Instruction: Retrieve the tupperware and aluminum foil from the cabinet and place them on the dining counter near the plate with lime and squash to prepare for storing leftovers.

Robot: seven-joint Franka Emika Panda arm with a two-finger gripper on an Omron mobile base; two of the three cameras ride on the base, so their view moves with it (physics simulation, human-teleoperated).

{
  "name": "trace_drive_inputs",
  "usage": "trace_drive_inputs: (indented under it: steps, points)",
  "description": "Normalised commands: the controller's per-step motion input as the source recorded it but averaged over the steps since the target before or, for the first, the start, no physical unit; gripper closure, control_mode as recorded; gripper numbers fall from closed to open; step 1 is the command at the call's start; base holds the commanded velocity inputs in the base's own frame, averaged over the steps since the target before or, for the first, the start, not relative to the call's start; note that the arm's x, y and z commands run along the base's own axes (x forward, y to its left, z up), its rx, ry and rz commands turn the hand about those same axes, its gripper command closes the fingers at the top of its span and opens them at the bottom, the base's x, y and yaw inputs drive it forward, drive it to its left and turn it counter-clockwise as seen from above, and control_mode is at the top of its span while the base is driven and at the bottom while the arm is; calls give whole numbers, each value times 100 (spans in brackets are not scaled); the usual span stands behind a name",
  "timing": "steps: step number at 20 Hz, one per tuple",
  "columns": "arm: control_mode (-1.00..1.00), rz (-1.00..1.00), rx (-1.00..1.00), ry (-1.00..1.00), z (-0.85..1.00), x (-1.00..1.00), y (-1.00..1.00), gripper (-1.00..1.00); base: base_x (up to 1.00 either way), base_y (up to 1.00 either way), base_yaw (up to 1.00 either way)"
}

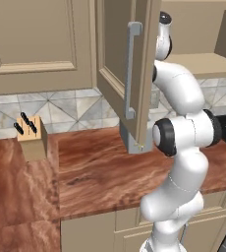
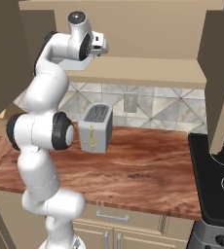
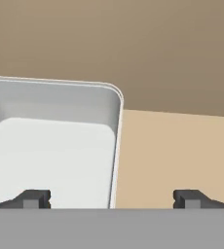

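Claw [image 3: 112,198] wide astride tupperware [image 3: 50,146] rim

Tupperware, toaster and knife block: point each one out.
tupperware [image 3: 50,146], hand view, on its pale inner floor.
toaster [image 2: 95,133], right base view, on its silver front face.
knife block [image 1: 33,140], left base view, on its wooden side.

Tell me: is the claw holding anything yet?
Nothing held. The open claw straddles the side rim of the shallow pale grey-white plastic container, not closed on it.
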Motion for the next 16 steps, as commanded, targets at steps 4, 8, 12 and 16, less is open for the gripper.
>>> trace_drive_inputs:
  steps: [4, 8, 12, 16]
  points:
    - [-100, 0, 0, 5, -23, 52, 0, -100, 0, 0, 0]
    - [-100, 0, 0, 3, -27, 48, 0, 100, 0, 0, 0]
    - [-100, -1, 0, 3, -30, 19, 0, 100, 0, 0, 0]
    - [-100, -5, 0, 1, -45, 0, 0, 100, 0, 0, 0]
